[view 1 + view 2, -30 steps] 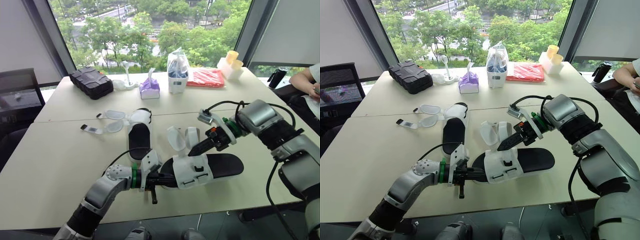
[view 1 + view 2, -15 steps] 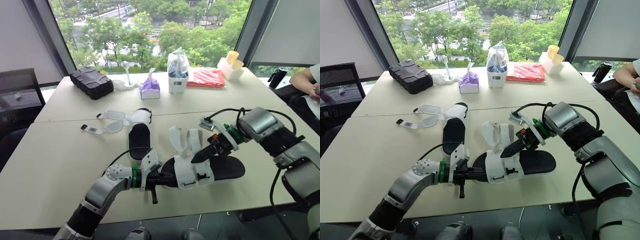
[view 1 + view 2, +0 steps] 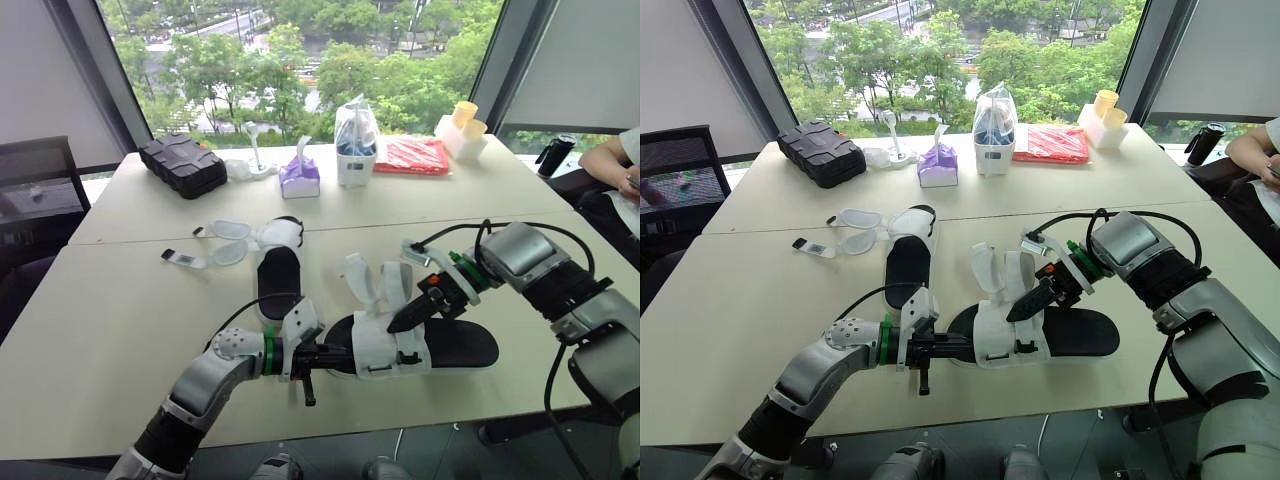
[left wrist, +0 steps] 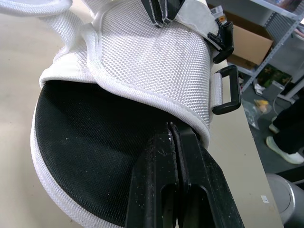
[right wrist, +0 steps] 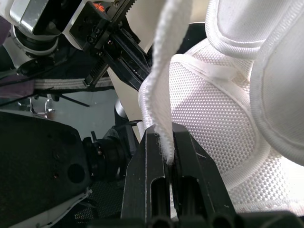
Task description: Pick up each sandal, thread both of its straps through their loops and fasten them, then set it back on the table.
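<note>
Nearest, the left gripper (image 3: 338, 358) is clamping the left end of the sandal (image 3: 460, 345), which is lying crosswise at the front of the table (image 3: 120, 340), while just beyond it the right gripper (image 3: 396, 325) is pinching its raised strap (image 5: 166, 85), the loops (image 4: 233, 89) sitting beyond that grip.

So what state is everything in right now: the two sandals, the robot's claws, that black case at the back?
Near sandal: unfastened.
Far sandal: lying flat, unfastened, splayed open.
Left gripper: shut on the near sandal's edge.
Right gripper: shut on a strap of the near sandal, holding it upright.
Black case: closed.
</note>
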### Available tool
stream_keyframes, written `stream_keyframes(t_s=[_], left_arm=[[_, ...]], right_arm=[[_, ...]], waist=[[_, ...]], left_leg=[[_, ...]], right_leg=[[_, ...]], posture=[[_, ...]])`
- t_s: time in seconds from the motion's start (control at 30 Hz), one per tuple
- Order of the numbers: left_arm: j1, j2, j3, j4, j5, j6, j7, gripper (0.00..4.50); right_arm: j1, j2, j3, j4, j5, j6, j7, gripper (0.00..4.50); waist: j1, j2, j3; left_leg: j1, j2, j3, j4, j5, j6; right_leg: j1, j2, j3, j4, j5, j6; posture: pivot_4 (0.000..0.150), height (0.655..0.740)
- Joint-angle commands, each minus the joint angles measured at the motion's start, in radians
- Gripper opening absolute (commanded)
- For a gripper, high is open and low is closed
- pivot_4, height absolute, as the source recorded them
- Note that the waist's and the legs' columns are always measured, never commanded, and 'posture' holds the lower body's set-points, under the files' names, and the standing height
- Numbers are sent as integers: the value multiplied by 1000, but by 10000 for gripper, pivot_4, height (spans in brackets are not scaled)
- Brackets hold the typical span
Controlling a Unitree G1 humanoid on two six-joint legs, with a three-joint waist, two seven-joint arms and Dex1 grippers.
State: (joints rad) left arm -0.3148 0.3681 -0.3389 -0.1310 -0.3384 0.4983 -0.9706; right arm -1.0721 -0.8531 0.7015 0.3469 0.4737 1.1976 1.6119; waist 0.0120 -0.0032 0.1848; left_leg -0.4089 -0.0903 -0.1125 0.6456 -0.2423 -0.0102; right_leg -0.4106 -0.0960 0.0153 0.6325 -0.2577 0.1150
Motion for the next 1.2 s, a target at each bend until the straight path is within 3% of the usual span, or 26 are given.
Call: stream_keyframes(t_s=[0.03, 0.47, 1.2], left_arm=[[6, 3, 3, -16, -4, 11, 8, 0], [5, 1, -1, -13, -12, 13, 11, 0], [-3, 31, -28, -21, -12, 40, -12, 0]], right_arm=[[22, -34, -26, -78, -10, 8, 1, 639], [162, -73, -135, -288, 13, 8, -79, 639], [280, -93, -292, -478, 103, 90, -231, 639]], waist=[[0, 0, 0], [1, 0, 0], [0, 0, 0]], left_leg=[[0, 0, 0, 0, 0, 0], [0, 0, 0, 0, 0, 0], [0, 0, 0, 1, 0, 0]], right_leg=[[0, 0, 0, 0, 0, 0], [0, 0, 0, 0, 0, 0], [1, 0, 0, 0, 0, 0]], posture=[[1500, 7400], [1500, 7400], [1500, 7400]])
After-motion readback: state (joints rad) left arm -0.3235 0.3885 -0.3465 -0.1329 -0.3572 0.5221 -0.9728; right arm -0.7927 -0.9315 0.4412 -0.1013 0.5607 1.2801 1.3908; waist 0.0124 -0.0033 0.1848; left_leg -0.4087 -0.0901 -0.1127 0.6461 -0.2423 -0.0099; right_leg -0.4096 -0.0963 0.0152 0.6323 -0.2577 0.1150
